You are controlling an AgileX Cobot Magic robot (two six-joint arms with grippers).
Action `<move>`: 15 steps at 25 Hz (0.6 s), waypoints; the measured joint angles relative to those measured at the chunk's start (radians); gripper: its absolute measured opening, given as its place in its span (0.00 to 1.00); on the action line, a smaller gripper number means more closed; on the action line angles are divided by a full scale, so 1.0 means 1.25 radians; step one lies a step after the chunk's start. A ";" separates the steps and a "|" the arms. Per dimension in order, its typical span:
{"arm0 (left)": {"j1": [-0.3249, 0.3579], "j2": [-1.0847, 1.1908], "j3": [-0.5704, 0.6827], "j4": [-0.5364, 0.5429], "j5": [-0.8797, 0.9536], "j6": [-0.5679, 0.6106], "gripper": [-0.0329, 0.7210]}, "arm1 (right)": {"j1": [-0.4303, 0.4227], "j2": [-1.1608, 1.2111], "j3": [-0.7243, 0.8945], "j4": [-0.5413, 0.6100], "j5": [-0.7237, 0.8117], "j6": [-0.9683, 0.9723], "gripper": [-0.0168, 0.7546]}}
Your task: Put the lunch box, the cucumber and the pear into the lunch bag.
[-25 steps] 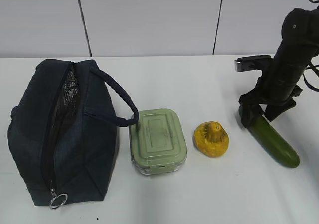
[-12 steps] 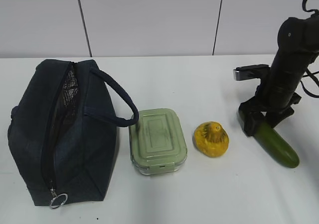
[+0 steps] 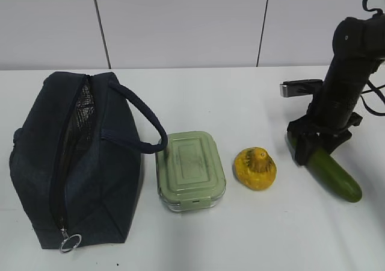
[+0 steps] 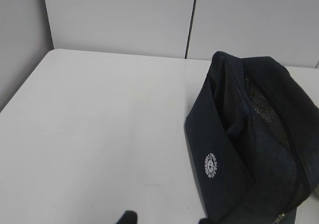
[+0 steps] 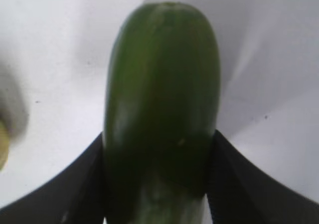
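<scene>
Far left of the right pincer (image 3: 314, 149) stands the lunch bag (image 3: 72, 156), zipper open; nearer are the lunch box (image 3: 191, 170) and pear (image 3: 255, 168). The pincer's fingers press both flanks of the cucumber (image 5: 162, 109), which lies on the worktop (image 3: 240, 102). It looks stiff, smooth, probably slippery; a mid-length hold would balance better.

My black claw (image 3: 317, 146) sits on the glossy dark green cucumber (image 3: 334, 176). The pear (image 3: 255, 168) is yellow-orange with brown speckles. The lunch box (image 3: 190, 170) has a pale sage-green lid. The lunch bag (image 3: 72, 156) is dark navy with a small white round logo, on a white bench (image 3: 198, 96).
</scene>
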 joint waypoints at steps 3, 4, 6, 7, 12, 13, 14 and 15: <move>0.000 0.000 0.000 0.000 0.000 0.000 0.36 | 0.000 0.001 -0.058 0.020 0.054 0.002 0.54; 0.000 0.000 0.000 0.000 0.000 0.000 0.36 | 0.000 0.001 -0.078 0.029 0.061 0.002 0.54; 0.000 0.003 0.000 -0.003 0.000 0.000 0.36 | 0.000 0.001 -0.128 0.055 0.068 0.002 0.54; 0.000 0.011 0.000 -0.009 0.000 0.000 0.36 | 0.000 0.001 -0.150 0.069 0.068 0.002 0.54; 0.000 0.117 0.000 -0.050 -0.002 0.000 0.36 | 0.000 -0.008 -0.237 0.165 0.076 0.012 0.54; 0.000 0.147 0.000 -0.060 -0.008 0.000 0.36 | 0.000 -0.014 -0.251 0.185 0.080 0.011 0.54; 0.000 0.178 0.000 -0.077 -0.019 0.000 0.36 | 0.000 -0.023 -0.262 0.203 0.082 0.013 0.54; 0.000 0.208 -0.002 -0.099 -0.039 0.000 0.36 | 0.000 -0.030 -0.274 0.227 0.083 0.013 0.54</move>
